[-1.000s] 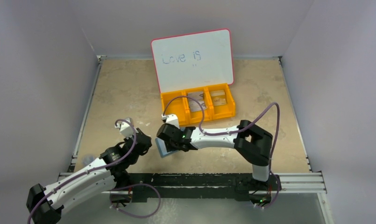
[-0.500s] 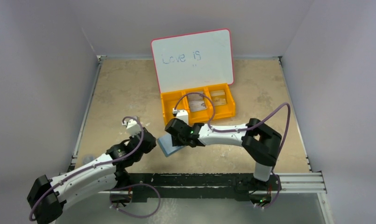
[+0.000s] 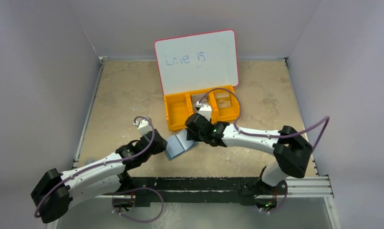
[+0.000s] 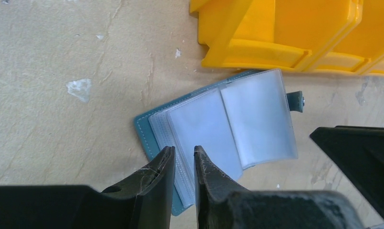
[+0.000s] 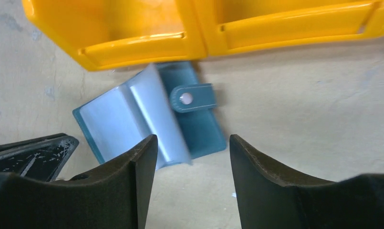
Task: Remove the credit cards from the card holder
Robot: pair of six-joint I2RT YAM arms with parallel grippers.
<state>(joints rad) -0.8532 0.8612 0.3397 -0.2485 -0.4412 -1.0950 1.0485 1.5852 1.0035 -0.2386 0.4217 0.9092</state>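
The card holder [image 3: 180, 144] lies open on the table just in front of the orange bin, its teal cover down and its clear sleeves [image 4: 228, 121] up. No card shows in the sleeves. Its snap tab [image 5: 192, 98] sticks out to one side. My left gripper [image 4: 184, 151] hovers over the holder's near-left edge, its jaws only a narrow gap apart with nothing between them; it also shows in the top view [image 3: 165, 142]. My right gripper [image 5: 192, 140] is wide open and empty beside the holder [image 5: 147, 114]. Greyish and tan credit cards [image 3: 222, 100] lie in the bin's compartments.
The orange three-compartment bin [image 3: 176, 123] stands right behind the holder, close to both grippers; it also shows in the left wrist view [image 4: 275, 28] and the right wrist view [image 5: 147, 28]. A pink-rimmed whiteboard [image 3: 197, 59] leans behind it. Side walls enclose the table.
My right gripper has moved right and away from above the holder, which now lies uncovered and open. My left gripper has moved right and forward up to the holder's left edge.
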